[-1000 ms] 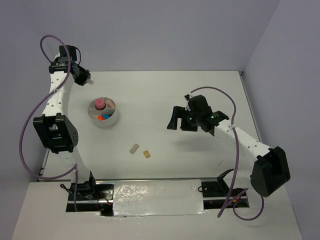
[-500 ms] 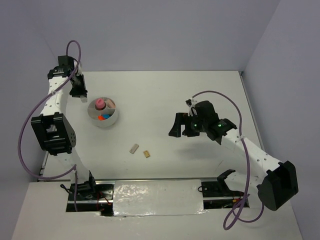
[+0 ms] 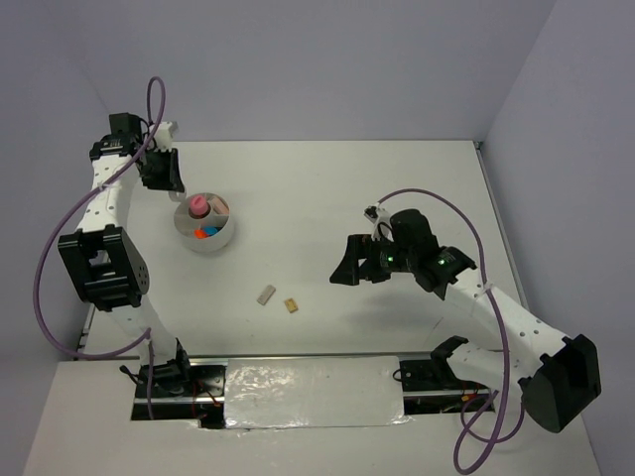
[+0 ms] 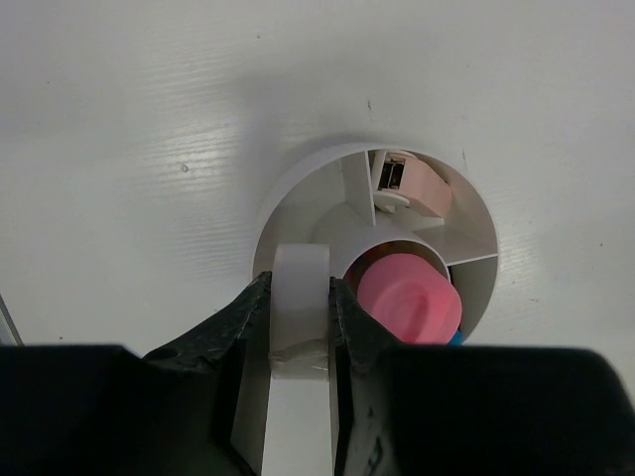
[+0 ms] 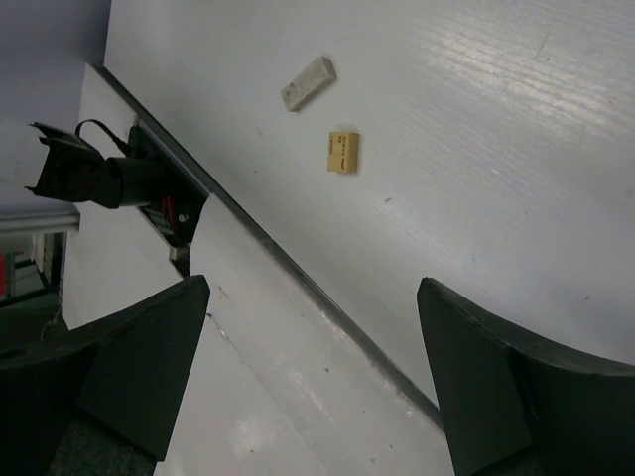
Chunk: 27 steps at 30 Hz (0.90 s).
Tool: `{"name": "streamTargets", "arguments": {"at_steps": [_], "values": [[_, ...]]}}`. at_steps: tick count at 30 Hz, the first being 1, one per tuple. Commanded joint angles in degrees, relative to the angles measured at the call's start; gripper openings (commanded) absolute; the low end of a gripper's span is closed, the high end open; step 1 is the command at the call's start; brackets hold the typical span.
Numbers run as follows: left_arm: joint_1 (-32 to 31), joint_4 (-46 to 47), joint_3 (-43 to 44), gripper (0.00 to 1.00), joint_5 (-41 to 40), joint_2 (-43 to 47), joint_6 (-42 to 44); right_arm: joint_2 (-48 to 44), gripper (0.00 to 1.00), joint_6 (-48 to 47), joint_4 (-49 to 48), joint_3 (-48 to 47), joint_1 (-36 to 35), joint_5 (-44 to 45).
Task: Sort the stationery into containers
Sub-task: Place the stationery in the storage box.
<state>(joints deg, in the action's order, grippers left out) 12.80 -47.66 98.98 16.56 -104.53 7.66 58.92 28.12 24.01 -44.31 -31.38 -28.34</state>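
My left gripper [image 3: 164, 175] is shut on the clear ring [image 4: 301, 297], held on edge just above the far-left rim of the white divided bowl [image 3: 222, 238]. In the left wrist view the bowl's rim [image 4: 298, 186] shows, with the pink tube [image 4: 409, 302] upright in its middle and a pale pink piece [image 4: 415, 185] in a far compartment. The orange and blue cubes [image 3: 206, 234] lie in a near compartment. My right gripper [image 3: 349, 266] is open and empty, above the table right of the grey block [image 3: 266, 295] and tan block [image 3: 291, 305]. The markers are out of view.
The grey block [image 5: 309, 83] and tan block [image 5: 342, 152] lie loose, close together, near the table's front edge [image 5: 298, 273]. A foil-covered strip [image 3: 313, 392] runs between the arm bases. Walls stand behind and to the right.
My left gripper has turned and come down from behind the bowl to its far-left rim with the ring. My right gripper has moved nearer toward the two blocks.
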Motion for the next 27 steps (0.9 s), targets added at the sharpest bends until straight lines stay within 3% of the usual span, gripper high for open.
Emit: {"name": "streamTargets", "arguments": {"at_steps": [1,8,16,22,27], "values": [[0.2,2.9,0.9,0.03,-0.2,1.0,2.0,-2.0,0.94,0.1,-2.1,0.7,-0.9,-1.1],[0.2,4.0,1.0,0.05,2.2,-1.9,0.4,-0.3,0.94,0.5,-1.9,-0.9,-2.7,0.0],[0.2,10.6,-6.4,0.18,-1.6,0.6,-1.5,0.4,0.94,0.4,-1.2,-2.3,-2.9,1.3],[0.3,11.0,-6.6,0.2,1.2,-0.8,-1.7,0.8,0.94,0.9,-1.4,-2.8,-3.3,1.6],[0.3,12.0,-7.4,0.28,2.2,-0.5,-2.3,2.1,0.94,0.0,-0.5,-4.1,-3.3,2.3]]}}
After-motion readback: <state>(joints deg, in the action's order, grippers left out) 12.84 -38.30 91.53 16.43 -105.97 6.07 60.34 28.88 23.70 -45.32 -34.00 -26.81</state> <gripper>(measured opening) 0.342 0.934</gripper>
